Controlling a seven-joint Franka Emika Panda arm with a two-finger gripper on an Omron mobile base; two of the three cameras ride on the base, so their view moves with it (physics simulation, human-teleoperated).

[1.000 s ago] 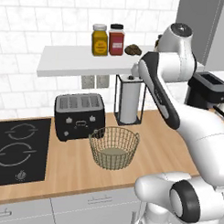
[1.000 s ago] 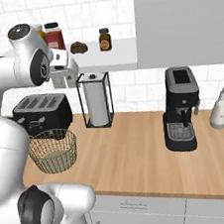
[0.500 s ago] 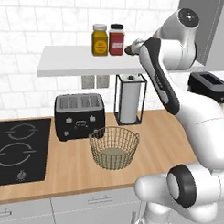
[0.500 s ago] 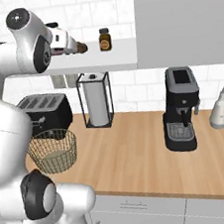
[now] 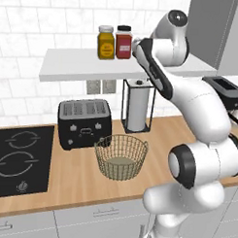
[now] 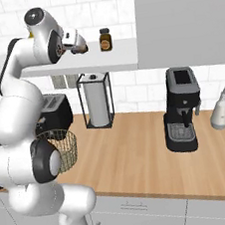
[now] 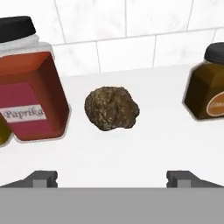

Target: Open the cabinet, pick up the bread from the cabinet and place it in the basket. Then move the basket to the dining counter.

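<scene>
The gripper [image 7: 112, 177] stands wide apart and holds nothing, its two dark fingertips [image 7: 43, 178] showing at about seven and five o'clock in the hand view. The bread [image 7: 112, 108], a dark brown lumpy roll, lies at the centre of that view on the white shelf [image 7: 131, 153], clear of both tips and ahead of them. At nine o'clock from the bread stands a red paprika jar [image 7: 33, 87] with a black lid, near but not touching; at three o'clock stands a small dark brown jar [image 7: 208, 85] with a black lid, well apart from the roll.

In the left base view the arm reaches up to the shelf [image 5: 84, 66], its hand hidden behind its own forearm, so the bread probably sits behind it there. A yellow jar [image 5: 106, 42] stands just beside the paprika jar at eleven o'clock from centre. The basket [image 5: 121, 156] rests upright on the wooden counter [image 5: 65, 172] at six o'clock, just in front of the black toaster [image 5: 85, 122] and the paper towel holder [image 5: 138, 106]. A black hob [image 5: 20, 159] lies at eight o'clock. In the right base view a coffee machine [image 6: 183, 109] stands at three o'clock.
</scene>
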